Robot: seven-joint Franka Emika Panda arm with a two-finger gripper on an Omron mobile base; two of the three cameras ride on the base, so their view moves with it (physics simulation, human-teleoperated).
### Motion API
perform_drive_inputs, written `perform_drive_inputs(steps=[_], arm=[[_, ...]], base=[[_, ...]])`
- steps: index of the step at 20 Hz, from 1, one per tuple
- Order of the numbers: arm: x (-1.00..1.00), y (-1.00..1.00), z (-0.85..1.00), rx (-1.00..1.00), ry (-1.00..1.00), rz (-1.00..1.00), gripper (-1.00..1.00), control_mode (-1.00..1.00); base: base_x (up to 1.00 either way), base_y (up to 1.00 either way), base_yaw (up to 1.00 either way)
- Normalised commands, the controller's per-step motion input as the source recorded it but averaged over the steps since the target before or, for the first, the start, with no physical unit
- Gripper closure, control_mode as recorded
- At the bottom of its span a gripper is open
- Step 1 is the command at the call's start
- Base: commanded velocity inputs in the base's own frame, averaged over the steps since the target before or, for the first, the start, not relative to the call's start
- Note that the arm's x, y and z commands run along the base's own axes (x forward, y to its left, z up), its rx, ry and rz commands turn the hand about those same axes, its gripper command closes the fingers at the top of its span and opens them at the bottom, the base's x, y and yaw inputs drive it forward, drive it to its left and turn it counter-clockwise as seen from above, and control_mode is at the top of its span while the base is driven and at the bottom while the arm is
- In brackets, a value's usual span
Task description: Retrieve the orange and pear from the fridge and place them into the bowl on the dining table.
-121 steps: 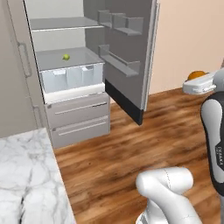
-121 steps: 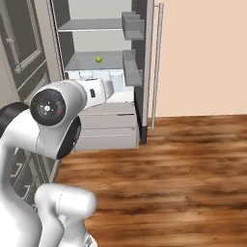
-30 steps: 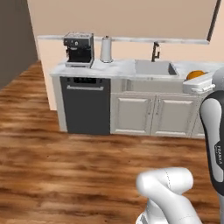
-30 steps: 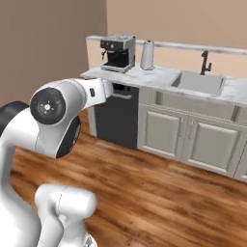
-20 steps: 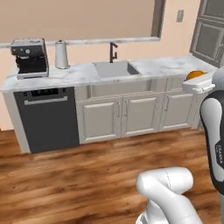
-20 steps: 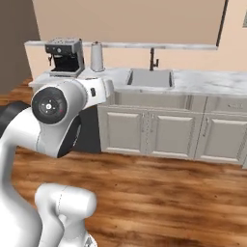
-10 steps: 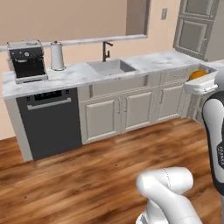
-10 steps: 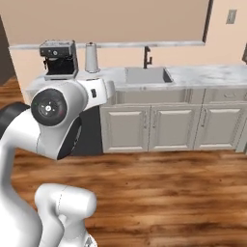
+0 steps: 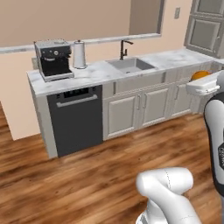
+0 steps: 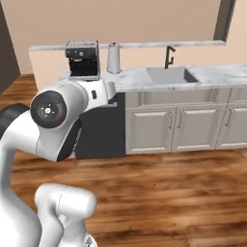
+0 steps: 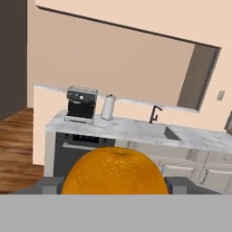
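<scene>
The orange (image 11: pixel 113 171) is cut off at 6 o'clock in the hand view, its lower half hidden. In the left base view, the arm covers most of it.

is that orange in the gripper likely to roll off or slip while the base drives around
Probably not while gripped: in the hand view the orange sits between both fingertips, so the gripper looks shut on it. Its dimpled peel likely gives some friction. It is round, though, so once released on a flat top it could easily roll.
</scene>
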Motion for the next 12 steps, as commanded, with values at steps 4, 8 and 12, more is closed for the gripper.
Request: perform_drive_inputs(steps=[4,8,12], arm=[[0.00,0.00,0.00,0.00,0.00,0.00,1.00,1.00],[0.00,0.00,0.00,0.00,0.00,0.00,1.00,1.00],[0.00,0.00,0.00,0.00,0.00,0.00,1.00,1.00]], base=[[0.29,1.00,0.06],[0.29,1.00,0.09],[0.33,1.00,0.14]])
